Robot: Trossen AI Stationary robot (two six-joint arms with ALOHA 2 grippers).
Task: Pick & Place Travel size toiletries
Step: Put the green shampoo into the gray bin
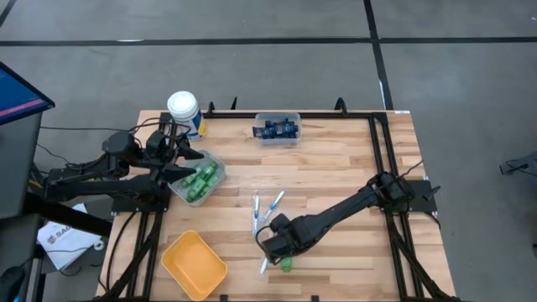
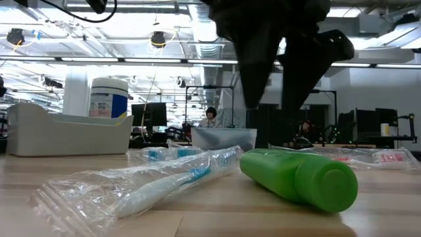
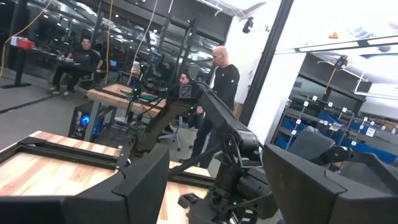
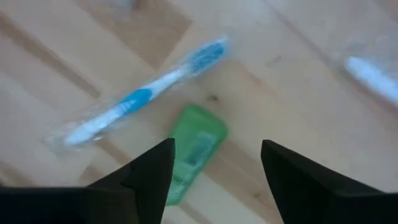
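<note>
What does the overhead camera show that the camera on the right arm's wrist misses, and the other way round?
Only the overhead view shows the whole table: the yellow bin, the bin of green bottles, the bin of navy tubes, the white canister and the left pincer. Only the wrist view shows the toothbrush in its clear wrapper close up. Both show the loose green bottle under the open right pincer.

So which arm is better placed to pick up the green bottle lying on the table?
The right. Its open gripper hangs directly above the green bottle, fingers apart on either side. The left gripper is far off, beside the clear bin.
</note>
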